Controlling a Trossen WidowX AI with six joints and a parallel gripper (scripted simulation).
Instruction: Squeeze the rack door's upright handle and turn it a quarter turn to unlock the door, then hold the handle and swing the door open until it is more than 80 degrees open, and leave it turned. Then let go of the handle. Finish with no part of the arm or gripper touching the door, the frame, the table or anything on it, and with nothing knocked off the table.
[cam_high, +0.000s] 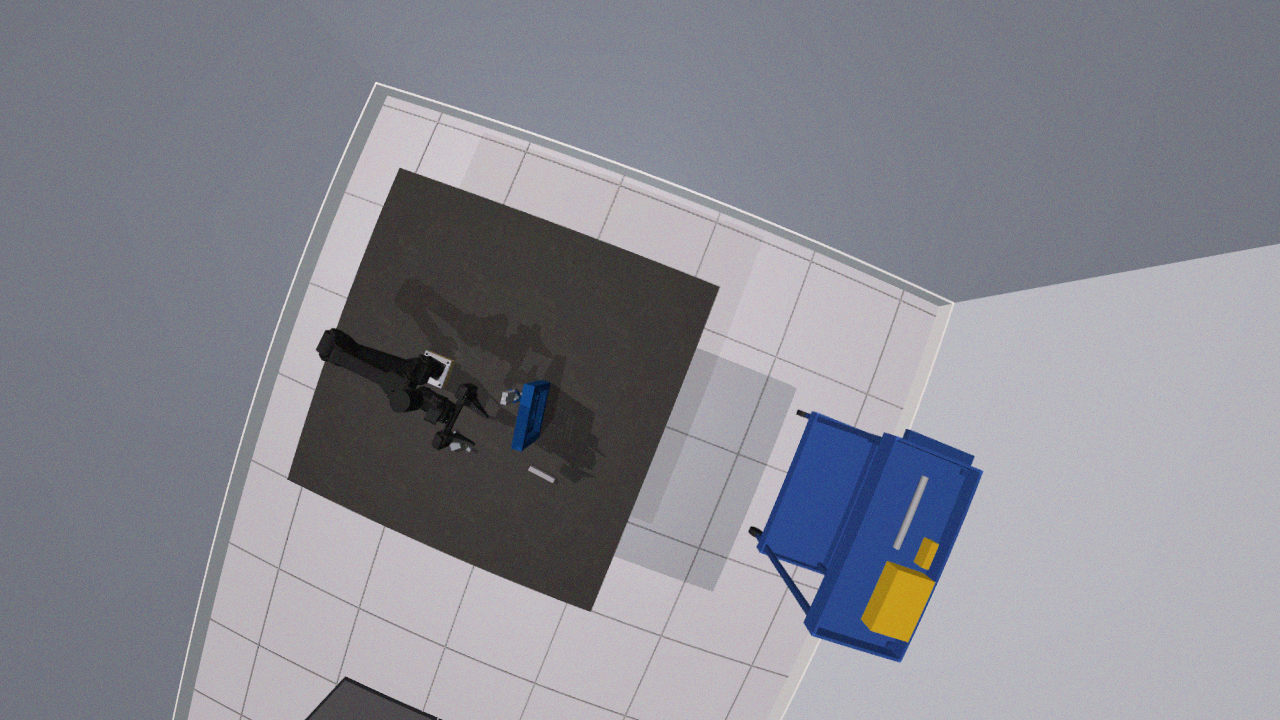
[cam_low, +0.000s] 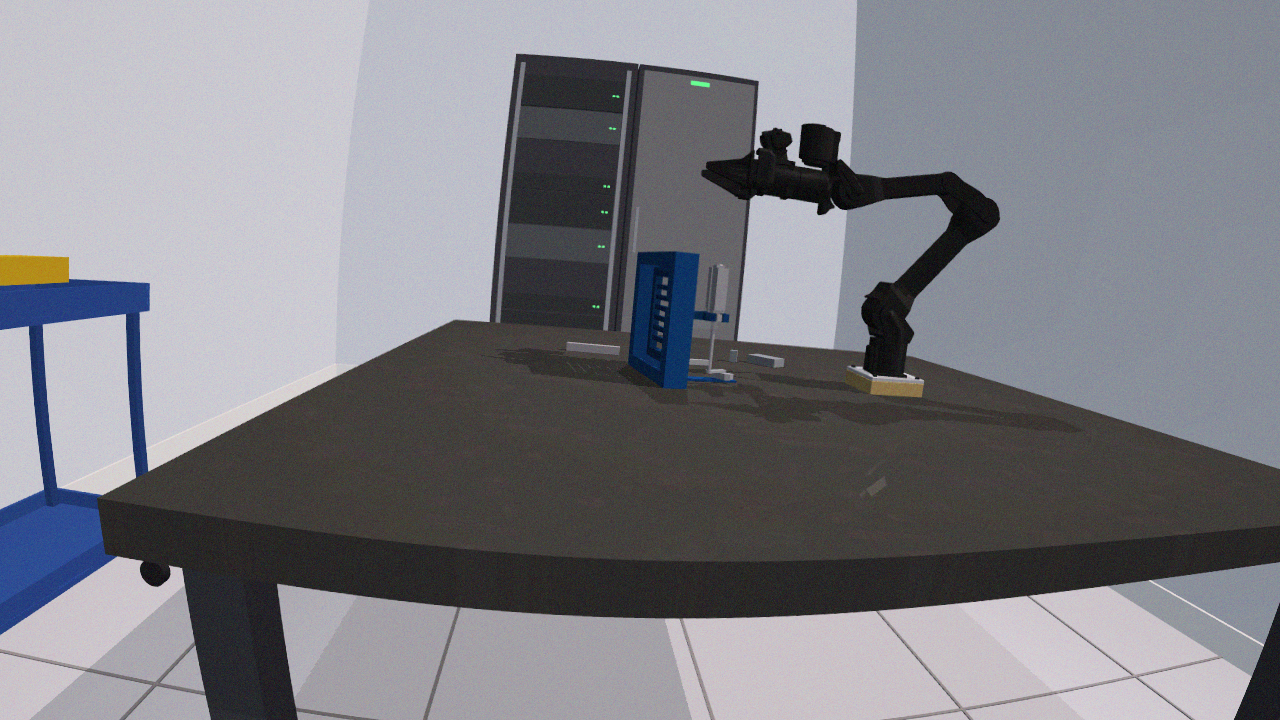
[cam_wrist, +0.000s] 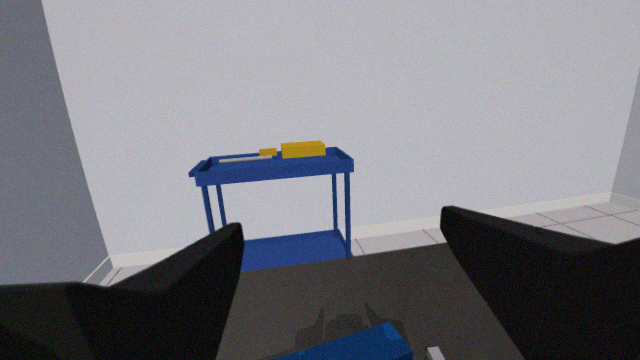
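The blue rack frame (cam_high: 528, 416) (cam_low: 682, 331) (cam_wrist: 367, 345) stands upright on the dark table (cam_high: 537, 268) (cam_low: 554, 465). Its slatted door (cam_low: 660, 313) looks closed in the frame; the exact angle is hard to tell. The pale upright handle (cam_high: 510, 396) (cam_low: 717, 288) stands out from the door on the robot's side. My gripper (cam_high: 481, 431) (cam_low: 704, 171) (cam_wrist: 343, 225) is open and empty. It is in the air, higher than the handle and the frame top, on the robot's side, pointing out over the frame. It touches nothing. The handle is not visible in the wrist view.
A pale bar (cam_high: 541, 474) (cam_low: 592, 348) (cam_wrist: 435, 353) lies beside the frame. A light block (cam_low: 765, 360) and a smaller piece (cam_low: 733, 355) lie on the handle side. A blue cart (cam_high: 819, 492) (cam_wrist: 275, 171) with yellow boxes stands beyond the table.
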